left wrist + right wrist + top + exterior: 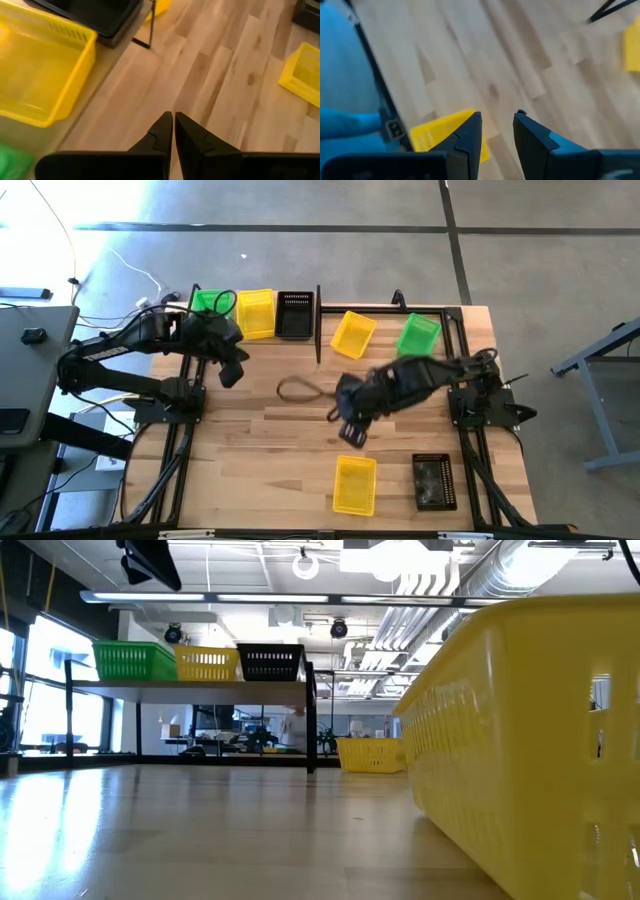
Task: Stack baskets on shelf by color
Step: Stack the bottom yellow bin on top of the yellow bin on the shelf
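The shelf [190, 685] stands at the table's far left and carries a green basket [210, 302], a yellow basket [256, 313] and a black basket [294, 314] side by side on their bases. Loose baskets stand on the table: yellow [352, 333] and green [418, 334] at the far side, yellow [355, 484] and black [434, 480] near the front edge. My left gripper [232, 372] hangs shut in front of the shelf, above bare table. My right gripper [497, 117] is open over mid-table, just beyond the near yellow basket [447, 132], nothing between its fingers.
A dark loop [298, 388] of cable hangs from my right arm between the two grippers. Black metal frame rails [470, 450] run along the table's left and right sides. Bare wood lies around the table's middle and near left.
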`<state>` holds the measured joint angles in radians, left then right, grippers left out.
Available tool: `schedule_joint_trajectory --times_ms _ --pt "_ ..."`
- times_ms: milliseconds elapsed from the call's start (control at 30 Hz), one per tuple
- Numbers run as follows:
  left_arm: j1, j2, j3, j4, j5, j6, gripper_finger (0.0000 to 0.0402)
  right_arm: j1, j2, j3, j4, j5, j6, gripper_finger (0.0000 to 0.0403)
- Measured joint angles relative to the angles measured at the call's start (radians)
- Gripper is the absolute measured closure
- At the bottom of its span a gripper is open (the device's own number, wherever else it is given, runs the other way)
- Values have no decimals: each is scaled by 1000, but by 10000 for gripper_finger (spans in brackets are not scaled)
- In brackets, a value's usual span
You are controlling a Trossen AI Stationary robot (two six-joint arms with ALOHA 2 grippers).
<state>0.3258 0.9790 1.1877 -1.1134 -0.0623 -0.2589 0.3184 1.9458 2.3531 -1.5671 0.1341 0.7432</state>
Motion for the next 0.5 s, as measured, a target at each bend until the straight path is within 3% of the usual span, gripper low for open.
schedule_joint_trajectory --times_ms 267,500 --pt "-72 -1 0 1 36 -74 379 144 71 0 47 -23 51 304" --pt "-154 0 0 -3 88 -167 322 245 137 0 73 -34 102 289"
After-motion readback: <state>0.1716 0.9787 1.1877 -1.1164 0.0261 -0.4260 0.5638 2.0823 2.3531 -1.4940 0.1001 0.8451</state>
